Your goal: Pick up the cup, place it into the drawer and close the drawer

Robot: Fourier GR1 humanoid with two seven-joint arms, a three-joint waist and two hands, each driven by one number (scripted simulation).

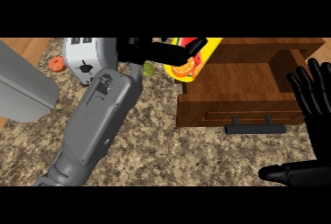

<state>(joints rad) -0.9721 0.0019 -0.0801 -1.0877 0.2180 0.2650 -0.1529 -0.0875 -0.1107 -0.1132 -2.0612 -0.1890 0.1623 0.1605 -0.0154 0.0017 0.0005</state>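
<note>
A toaster (84, 59) stood at the far left of the worktop (161, 148). Beside it, the left hand (150, 50) was curled round the yellow cup (184, 70), holding it at the left edge of the open wooden drawer (239, 87). The right hand (313, 100) rested open at the right edge, fingers up.

A speckled brown stone tabletop (168, 148) carries a white and silver toaster (86, 56) at the far left. A small orange-red rounded item (57, 64) lies just beside the toaster. A green item (149, 69) is partly hidden nearby. A flat grey slab (22, 89) fills the left edge.
</note>
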